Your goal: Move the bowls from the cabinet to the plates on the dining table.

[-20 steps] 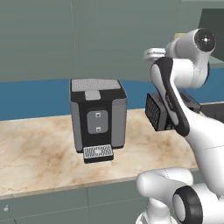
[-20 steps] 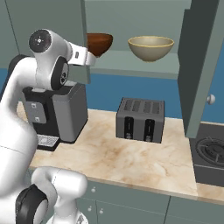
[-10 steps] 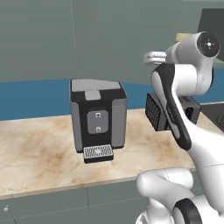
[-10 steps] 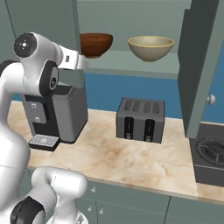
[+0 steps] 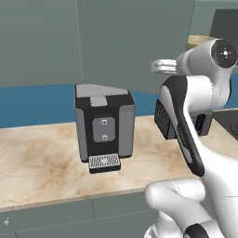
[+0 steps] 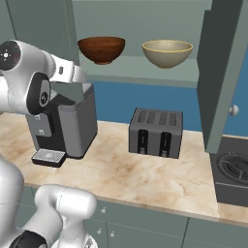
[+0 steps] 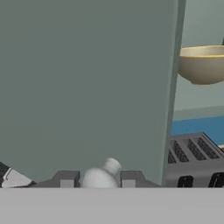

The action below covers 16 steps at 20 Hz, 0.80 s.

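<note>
Pincer (image 7: 99, 180) closed narrow on round door knob (image 7: 101, 175) of left cabinet door (image 7: 83, 83). Brown bowl (image 6: 101, 49) and olive bowl (image 6: 167, 52) on cabinet shelf (image 6: 145, 73), above toaster (image 6: 156, 132). Advice: swing door fully wide along hinge arc, keep grip square, clear coffee machine (image 6: 63, 125).

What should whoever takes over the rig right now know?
Gripper: shut on the knob of the cabinet's left door, which is partly open.
Bowls: brown bowl and olive bowl both sit upright, apart, on the cabinet shelf. The right door is open.
Done: no bowl moved yet.
Left: finish opening the door, then carry each bowl to a plate on the dining table.
</note>
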{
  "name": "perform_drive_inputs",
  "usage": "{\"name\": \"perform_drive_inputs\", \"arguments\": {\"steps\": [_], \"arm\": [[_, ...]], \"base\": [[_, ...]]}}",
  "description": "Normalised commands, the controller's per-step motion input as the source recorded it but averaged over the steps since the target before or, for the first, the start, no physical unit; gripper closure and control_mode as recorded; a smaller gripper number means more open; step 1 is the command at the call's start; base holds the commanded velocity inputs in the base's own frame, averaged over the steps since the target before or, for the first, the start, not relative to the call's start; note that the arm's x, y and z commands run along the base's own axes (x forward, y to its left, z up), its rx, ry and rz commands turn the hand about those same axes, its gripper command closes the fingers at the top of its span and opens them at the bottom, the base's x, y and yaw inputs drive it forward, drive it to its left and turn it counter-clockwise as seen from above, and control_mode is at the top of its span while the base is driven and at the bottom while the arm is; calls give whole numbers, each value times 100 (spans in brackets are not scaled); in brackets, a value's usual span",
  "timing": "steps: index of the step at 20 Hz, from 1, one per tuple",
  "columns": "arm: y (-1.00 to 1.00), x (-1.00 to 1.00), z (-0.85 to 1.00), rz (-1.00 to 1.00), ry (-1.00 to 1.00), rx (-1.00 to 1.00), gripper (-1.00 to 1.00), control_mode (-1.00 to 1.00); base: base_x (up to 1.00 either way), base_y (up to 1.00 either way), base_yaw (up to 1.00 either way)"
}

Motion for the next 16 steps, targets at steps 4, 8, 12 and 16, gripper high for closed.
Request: {"name": "perform_drive_inputs", "arguments": {"steps": [4, 8, 12, 16], "arm": [[1, -59, 6, 0, 0, 0, 100, -100], [5, -55, 1, 0, 0, 0, 100, -100], [8, -53, 0, 0, 0, 0, 100, -100], [9, -51, 0, 0, 1, 0, 100, -100]], "base": [[0, 0, 0], [0, 0, 0], [0, 0, 0], [0, 0, 0]]}}
